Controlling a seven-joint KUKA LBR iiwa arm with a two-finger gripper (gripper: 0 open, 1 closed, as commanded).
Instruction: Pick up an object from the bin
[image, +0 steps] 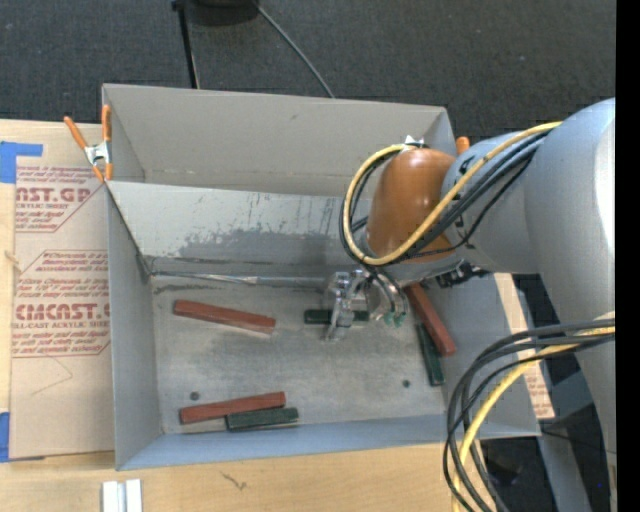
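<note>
Gripper (345, 303) sits low over the bin (130, 300) floor, right of centre. Green stick (318, 317) lies flat, poking out at its left side, seemingly touching, and looks like the nearest pick. Whether the gripper is spread or pinching cannot be told. A good grasp needs the stick centred across its width rather than caught by the end, then a firm close and a straight lift. Red stick (225, 317) lies well apart to the left. Wall pair (438, 330) is near on the right, so the wrist needs clearance there.
</note>
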